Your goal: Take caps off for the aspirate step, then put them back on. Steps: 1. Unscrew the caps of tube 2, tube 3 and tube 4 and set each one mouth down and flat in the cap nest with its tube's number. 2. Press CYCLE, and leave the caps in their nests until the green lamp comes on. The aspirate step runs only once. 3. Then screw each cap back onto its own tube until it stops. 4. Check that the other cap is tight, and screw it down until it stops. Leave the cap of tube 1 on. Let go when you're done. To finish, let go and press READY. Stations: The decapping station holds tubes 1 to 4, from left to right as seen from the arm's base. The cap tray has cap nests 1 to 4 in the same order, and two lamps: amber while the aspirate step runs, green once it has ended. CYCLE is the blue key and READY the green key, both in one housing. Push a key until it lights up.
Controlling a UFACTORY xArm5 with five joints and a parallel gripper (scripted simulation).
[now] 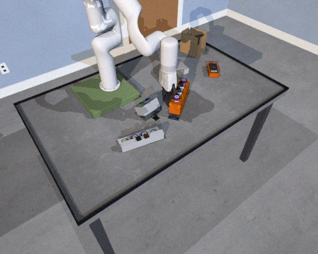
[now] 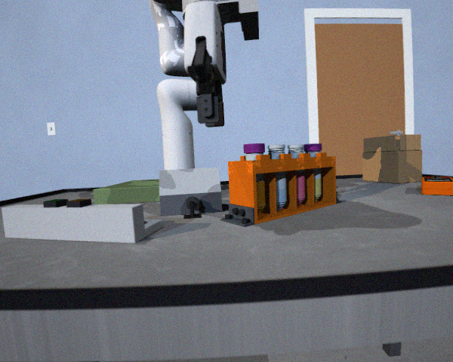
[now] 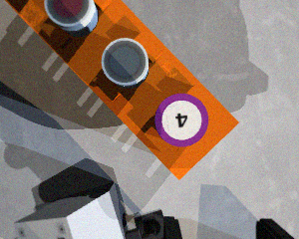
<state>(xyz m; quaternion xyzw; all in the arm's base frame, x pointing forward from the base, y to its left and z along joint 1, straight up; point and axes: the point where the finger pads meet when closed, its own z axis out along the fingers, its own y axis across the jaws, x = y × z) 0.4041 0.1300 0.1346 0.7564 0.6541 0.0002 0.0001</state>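
The orange decapping station (image 1: pixel 179 99) stands mid-table. Tube 4 carries its purple cap (image 3: pixel 181 119), marked 4, at the rack end nearest the key housing (image 1: pixel 147 107); it also shows in the exterior view (image 2: pixel 254 148). Tube 1 at the far end is capped (image 2: pixel 312 147). The two middle tubes (image 3: pixel 125 62) (image 2: pixel 276 148) stand open. Two purple caps (image 1: pixel 133 135) (image 1: pixel 143 133) lie in the middle nests of the white cap tray (image 1: pixel 140 139). Both lamps look dark. My gripper (image 2: pixel 210 117) hangs partly open and empty, well above cap height, beside the rack's tube 4 end.
The housing has a blue key (image 1: pixel 147 99) and a green key (image 1: pixel 140 103) on top. A cardboard box (image 1: pixel 193 42) and an orange meter (image 1: pixel 213 69) sit at the far side. The arm stands on a green pad (image 1: pixel 104 94).
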